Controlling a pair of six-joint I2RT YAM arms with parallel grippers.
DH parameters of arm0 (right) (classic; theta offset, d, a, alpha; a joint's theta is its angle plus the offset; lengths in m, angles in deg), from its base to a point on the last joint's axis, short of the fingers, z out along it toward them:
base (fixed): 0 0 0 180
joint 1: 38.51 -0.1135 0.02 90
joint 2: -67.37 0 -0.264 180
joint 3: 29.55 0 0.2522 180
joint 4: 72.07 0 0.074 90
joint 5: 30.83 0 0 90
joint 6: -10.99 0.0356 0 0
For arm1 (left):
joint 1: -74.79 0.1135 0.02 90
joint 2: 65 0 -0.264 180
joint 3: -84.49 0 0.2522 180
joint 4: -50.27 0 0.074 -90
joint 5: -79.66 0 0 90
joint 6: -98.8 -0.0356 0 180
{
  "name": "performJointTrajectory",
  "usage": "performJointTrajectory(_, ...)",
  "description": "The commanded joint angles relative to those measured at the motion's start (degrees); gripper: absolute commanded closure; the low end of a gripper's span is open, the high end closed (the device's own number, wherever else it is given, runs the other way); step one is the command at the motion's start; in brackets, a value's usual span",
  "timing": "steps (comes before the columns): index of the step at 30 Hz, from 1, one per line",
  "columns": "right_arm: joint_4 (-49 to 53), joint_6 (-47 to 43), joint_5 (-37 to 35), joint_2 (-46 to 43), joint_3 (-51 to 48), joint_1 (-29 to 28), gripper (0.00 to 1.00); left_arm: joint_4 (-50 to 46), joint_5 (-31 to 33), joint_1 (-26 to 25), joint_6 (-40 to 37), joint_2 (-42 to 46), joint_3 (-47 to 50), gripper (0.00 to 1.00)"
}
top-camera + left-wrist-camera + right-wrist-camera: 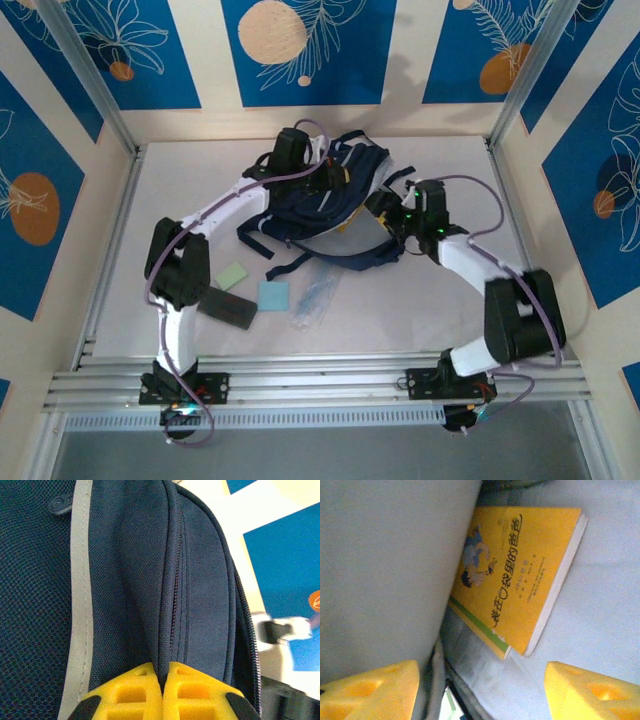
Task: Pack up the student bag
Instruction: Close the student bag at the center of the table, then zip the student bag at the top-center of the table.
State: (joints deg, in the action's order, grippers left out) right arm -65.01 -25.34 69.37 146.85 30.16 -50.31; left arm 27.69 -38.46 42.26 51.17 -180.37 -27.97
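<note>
Right claw [481, 677] wide over yellow book [520, 575], Chinese title 装在口袋里的爸爸; left claw [162, 675] pinching student bag [125, 580] fabric.

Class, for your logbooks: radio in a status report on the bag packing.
Left gripper shut on student bag fabric. Right gripper open inside, yellow book lying loose ahead.

The student bag [330, 205] lies toward the table's [430, 310] twelve o'clock, with a book [520, 575] inside. At the bag's seven o'clock lie a left notepad [232, 276] and a right notepad [273, 296]. A case [225, 308] lies at the left notepad's six o'clock and a packet [315, 295] at the right notepad's three o'clock.
</note>
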Motion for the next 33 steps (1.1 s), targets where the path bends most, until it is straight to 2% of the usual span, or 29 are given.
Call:
performJointTrajectory(1,15.91,-9.07,-6.74,-8.93,-1.43,0.98,0.19,7.61,-0.93,-0.57,0.52,-0.73,0.12,1.00)
performJointTrajectory(2,18.20,-10.38,-8.33,-11.78,-1.95,1.14,0.12,7.53,-0.72,-0.77,0.77,-0.96,0.41,0.96)
performJointTrajectory(3,19.90,-11.20,-9.61,-14.45,-2.30,1.27,0.04,7.71,-0.67,-0.86,1.07,-0.99,1.01,0.88)
performJointTrajectory(4,21.11,-11.61,-10.49,-16.56,-2.59,1.36,0.01,8.00,-0.63,-0.85,1.26,-0.85,1.54,0.79)
performJointTrajectory(6,22.77,-11.32,-12.63,-20.47,-3.23,1.27,0.01,7.76,0.71,-0.86,0.93,0.43,3.97,0.54)
performJointTrajectory(8,21.72,-12.00,-11.73,-22.51,-4.27,1.63,0.01,7.33,2.40,-0.68,0.19,2.60,6.85,0.44)
performJointTrajectory(11,17.69,-11.04,-5.76,-22.71,-6.45,3.76,0.01,8.73,3.79,0.24,0.36,7.18,14.06,0.37)
performJointTrajectory(14,15.92,-10.60,-3.53,-20.80,-6.56,3.48,0.01,10.90,5.96,1.93,2.06,12.79,23.86,0.34)
performJointTrajectory(22,15.04,-10.40,-9.76,-13.76,-3.71,-5.53,0.04,14.53,12.27,8.08,6.53,24.97,46.27,0.33)
performJointTrajectory(27,12.77,-8.77,-10.47,-10.54,-2.76,-10.20,0.07,12.40,17.88,9.59,8.57,26.94,50.79,0.33)
performJointTrajectory(33,11.32,-10.27,-12.26,-8.66,-1.92,-16.59,0.14,16.48,21.76,9.68,13.14,24.04,52.64,0.34)
